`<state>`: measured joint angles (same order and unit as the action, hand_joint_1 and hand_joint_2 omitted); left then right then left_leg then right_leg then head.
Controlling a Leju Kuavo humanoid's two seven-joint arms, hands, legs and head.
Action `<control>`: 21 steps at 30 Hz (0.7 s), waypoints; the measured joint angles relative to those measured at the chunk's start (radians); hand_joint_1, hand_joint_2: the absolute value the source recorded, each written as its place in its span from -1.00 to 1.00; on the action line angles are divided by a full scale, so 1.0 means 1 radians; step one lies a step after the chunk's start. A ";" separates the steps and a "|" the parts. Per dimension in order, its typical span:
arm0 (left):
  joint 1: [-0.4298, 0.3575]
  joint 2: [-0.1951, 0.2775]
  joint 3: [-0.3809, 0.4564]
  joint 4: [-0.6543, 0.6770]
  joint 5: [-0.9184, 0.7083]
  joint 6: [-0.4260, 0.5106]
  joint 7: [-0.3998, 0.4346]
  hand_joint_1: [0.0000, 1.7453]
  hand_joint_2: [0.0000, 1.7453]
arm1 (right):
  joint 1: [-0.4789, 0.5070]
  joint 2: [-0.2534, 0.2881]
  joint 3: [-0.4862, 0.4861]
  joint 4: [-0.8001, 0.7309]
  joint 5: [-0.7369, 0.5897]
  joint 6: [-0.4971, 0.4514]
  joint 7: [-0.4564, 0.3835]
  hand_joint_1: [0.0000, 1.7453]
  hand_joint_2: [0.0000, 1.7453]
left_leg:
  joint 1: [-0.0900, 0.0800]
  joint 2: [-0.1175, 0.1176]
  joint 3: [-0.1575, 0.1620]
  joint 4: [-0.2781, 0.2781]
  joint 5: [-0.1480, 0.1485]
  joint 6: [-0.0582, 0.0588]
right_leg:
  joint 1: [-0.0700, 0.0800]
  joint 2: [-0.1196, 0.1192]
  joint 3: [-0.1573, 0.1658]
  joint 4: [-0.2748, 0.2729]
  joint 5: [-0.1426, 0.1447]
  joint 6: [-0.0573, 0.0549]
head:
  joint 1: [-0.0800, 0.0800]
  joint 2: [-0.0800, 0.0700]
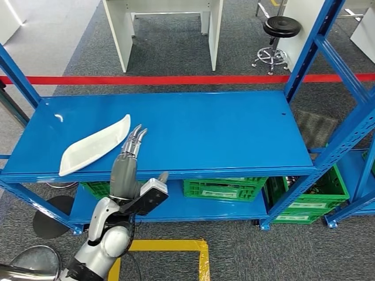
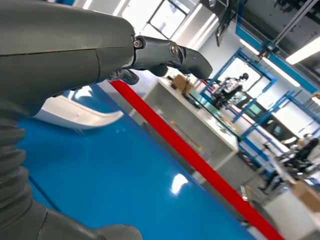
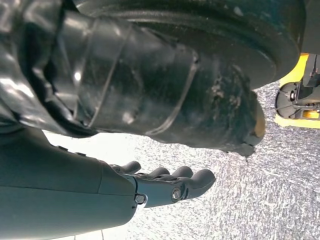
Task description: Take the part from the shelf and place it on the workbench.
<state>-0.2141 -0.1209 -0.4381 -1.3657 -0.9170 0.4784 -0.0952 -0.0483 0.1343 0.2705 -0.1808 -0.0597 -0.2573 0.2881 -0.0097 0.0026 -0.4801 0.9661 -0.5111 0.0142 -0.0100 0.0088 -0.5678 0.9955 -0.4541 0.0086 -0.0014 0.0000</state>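
Note:
The part (image 1: pixel 94 144) is a long white curved shell lying flat on the left of the blue shelf board (image 1: pixel 212 129). My left hand (image 1: pixel 129 159) reaches over the shelf's front edge with fingers stretched out and apart, their tips just right of the part's far end and holding nothing. In the left wrist view the part (image 2: pixel 77 112) lies beyond my extended fingers (image 2: pixel 166 56), apart from them. My right hand (image 3: pixel 166 185) hangs low over grey speckled floor, fingers straight and empty.
Blue uprights (image 1: pixel 309 52) frame the shelf at right and left. Green crates (image 1: pixel 221 187) sit on the lower board. A red barrier belt (image 1: pixel 190 79), a white desk (image 1: pixel 168 23) and a black stool (image 1: pixel 276 35) lie behind. Yellow floor tape (image 1: pixel 194 246) marks the ground in front.

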 joint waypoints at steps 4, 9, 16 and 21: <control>-0.018 0.024 0.006 0.021 -0.004 -0.099 0.046 -1.00 1.00 | -0.001 0.000 0.002 0.000 0.017 0.008 -0.002 -1.00 -1.00 | 0.000 0.000 0.000 0.000 0.000 0.000 | 0.000 0.000 0.000 0.000 0.000 0.000 | 0.000 0.000; -0.066 0.036 0.014 0.074 -0.010 -0.162 0.078 -1.00 1.00 | -0.003 0.000 0.005 0.000 0.032 0.012 -0.002 -1.00 -1.00 | 0.000 0.000 -0.001 0.001 0.000 0.000 | 0.000 0.000 0.000 0.000 0.001 0.000 | 0.000 0.000; -0.160 0.045 0.016 0.216 -0.269 -0.129 0.236 -1.00 1.00 | -0.006 0.000 0.031 0.000 0.084 0.023 0.012 -1.00 -1.00 | 0.000 0.000 -0.001 0.001 0.001 0.001 | 0.000 0.000 -0.001 0.000 0.002 -0.001 | 0.000 0.000; -0.226 0.047 0.042 0.355 -0.267 -0.128 0.230 -1.00 1.00 | -0.007 0.000 0.056 0.000 0.101 0.031 0.011 -1.00 -1.00 | 0.000 0.000 -0.002 0.001 0.002 0.000 | 0.000 0.000 -0.002 0.000 0.003 -0.001 | 0.000 0.000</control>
<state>-0.4402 -0.0743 -0.3961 -1.0104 -1.1838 0.3504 0.1346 -0.0551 0.1339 0.3264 -0.1808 0.0413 -0.2267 0.2988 -0.0097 0.0026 -0.4818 0.9672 -0.5086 0.0140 -0.0100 0.0091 -0.5695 0.9958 -0.4512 0.0076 -0.0015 0.0000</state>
